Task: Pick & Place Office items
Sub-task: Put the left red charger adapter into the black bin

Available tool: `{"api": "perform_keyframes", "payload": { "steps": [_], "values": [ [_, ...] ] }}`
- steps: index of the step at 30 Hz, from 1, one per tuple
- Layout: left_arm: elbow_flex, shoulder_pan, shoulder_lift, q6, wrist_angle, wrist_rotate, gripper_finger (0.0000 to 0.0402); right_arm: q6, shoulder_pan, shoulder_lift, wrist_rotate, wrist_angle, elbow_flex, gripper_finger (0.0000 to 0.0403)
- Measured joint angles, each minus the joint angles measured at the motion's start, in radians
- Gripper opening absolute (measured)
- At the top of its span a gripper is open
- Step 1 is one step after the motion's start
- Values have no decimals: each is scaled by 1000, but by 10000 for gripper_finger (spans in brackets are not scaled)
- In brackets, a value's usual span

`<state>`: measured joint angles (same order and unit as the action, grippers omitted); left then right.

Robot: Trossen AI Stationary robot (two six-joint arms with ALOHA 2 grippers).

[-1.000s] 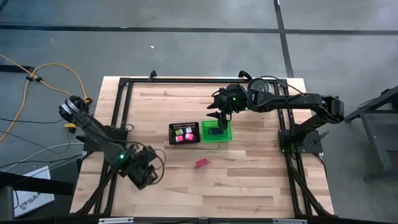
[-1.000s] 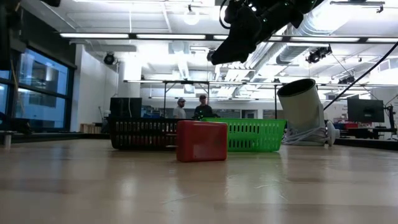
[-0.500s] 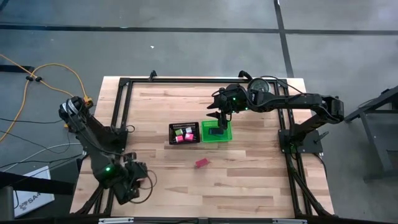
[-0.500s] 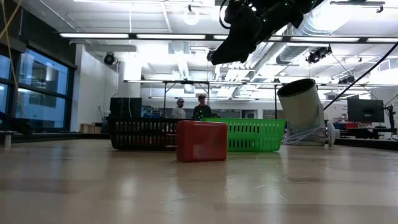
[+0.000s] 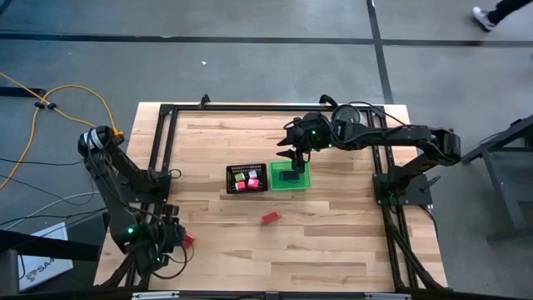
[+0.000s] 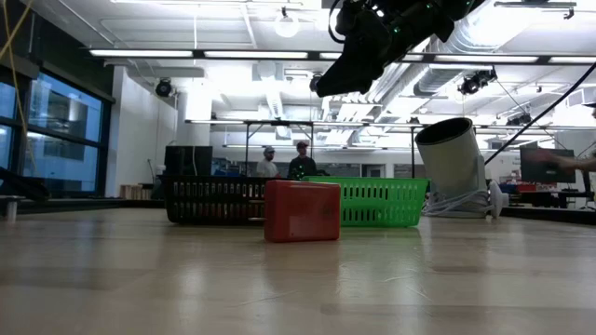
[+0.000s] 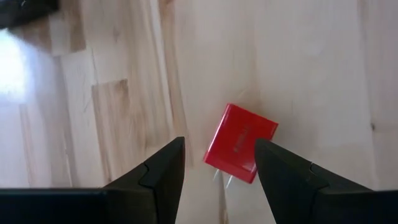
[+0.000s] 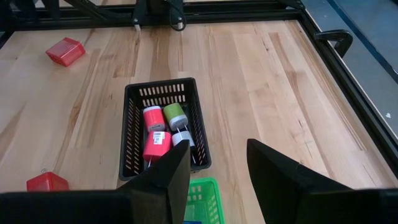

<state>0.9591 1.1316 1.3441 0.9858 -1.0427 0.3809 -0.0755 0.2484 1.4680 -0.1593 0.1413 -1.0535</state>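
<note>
A red block (image 7: 240,143) with two metal prongs lies flat on the table near its left near corner, also seen in the high view (image 5: 188,240). My left gripper (image 7: 219,169) hovers open above it, fingers to either side and apart from it. A second red block (image 5: 270,218) lies flat mid-table, in front of the trays in the low view (image 6: 301,211). My right gripper (image 5: 291,156) hangs open above the green bin (image 5: 289,177). The black mesh tray (image 8: 165,127) holds pink and green rolls.
A silver cylinder (image 6: 453,163) stands tilted at the table's far right. A black frame (image 5: 162,133) runs along the table's edges. Bare wood lies between the trays and the near edge. People stand in the room behind.
My left arm has swung toward the table's left edge and near corner, and its gripper has rolled. The red block by it, covered by the gripper before, now shows beside the fingers. My right arm has kept still.
</note>
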Motion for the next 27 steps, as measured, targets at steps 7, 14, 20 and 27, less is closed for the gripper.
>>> {"api": "perform_keyframes", "payload": {
  "steps": [7, 14, 20, 27],
  "values": [
    [-144, -26, -140, -156, 126, -61, 184, 0, 0, 0, 0, 0, 0, 145],
    [-251, -87, -220, -231, 260, -196, 184, 0, 0, 0, 0, 0, 0, 145],
    [-252, -103, -194, -246, 267, -236, 184, 0, 0, 0, 0, 0, 0, 145],
    [-252, -103, -184, -248, 267, -237, 184, 0, 0, 0, 0, 0, 0, 145]
  ]
}}
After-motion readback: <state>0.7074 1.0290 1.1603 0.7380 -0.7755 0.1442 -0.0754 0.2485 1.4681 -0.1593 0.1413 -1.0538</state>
